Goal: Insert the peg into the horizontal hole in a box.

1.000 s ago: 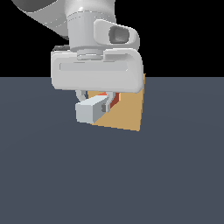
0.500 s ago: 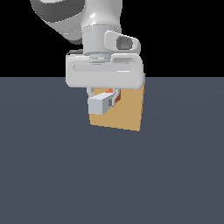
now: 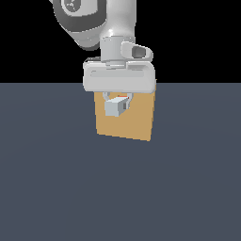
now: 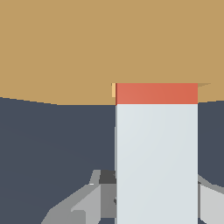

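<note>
The tan box [image 3: 136,122] stands on the dark floor, its flat face toward the camera in the exterior view. My gripper [image 3: 118,100] hangs in front of that face, shut on the peg [image 3: 115,107]. The peg's white end points toward the camera and only a sliver of its orange-red half shows behind it. In the wrist view the peg [image 4: 156,162] runs up to the box [image 4: 87,48], with just a short orange-red band [image 4: 156,93] showing where it meets the tan face. The hole itself is hidden by the peg. A grey finger [image 4: 83,201] flanks the peg.
The dark grey floor [image 3: 56,188] spreads around the box. The arm's wrist [image 3: 117,52] rises above the box's top edge.
The gripper with the peg has moved toward the exterior view's right and toward the box face. Less of the orange-red half shows now.
</note>
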{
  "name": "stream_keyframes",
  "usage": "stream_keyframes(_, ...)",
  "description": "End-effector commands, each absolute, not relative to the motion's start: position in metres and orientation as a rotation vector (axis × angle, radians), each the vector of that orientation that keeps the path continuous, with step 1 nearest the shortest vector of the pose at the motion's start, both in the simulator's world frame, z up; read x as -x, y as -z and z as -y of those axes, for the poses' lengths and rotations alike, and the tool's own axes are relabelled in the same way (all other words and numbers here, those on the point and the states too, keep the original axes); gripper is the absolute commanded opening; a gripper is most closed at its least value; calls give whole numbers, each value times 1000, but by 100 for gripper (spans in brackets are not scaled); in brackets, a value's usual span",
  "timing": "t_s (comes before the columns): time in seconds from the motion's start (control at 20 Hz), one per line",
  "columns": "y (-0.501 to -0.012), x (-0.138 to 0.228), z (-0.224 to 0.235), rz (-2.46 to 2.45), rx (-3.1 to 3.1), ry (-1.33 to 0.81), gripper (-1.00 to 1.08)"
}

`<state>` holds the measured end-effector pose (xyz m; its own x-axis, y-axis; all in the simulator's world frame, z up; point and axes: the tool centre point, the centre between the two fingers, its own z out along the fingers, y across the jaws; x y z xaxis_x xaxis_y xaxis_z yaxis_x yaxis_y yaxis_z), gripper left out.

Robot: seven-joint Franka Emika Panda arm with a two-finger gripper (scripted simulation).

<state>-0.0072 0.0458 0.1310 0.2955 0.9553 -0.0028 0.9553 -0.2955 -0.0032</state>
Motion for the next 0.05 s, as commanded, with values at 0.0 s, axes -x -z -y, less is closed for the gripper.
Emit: stream_keyframes(0.0, -133, 4, -54, 1870, 2525, 3, -100)
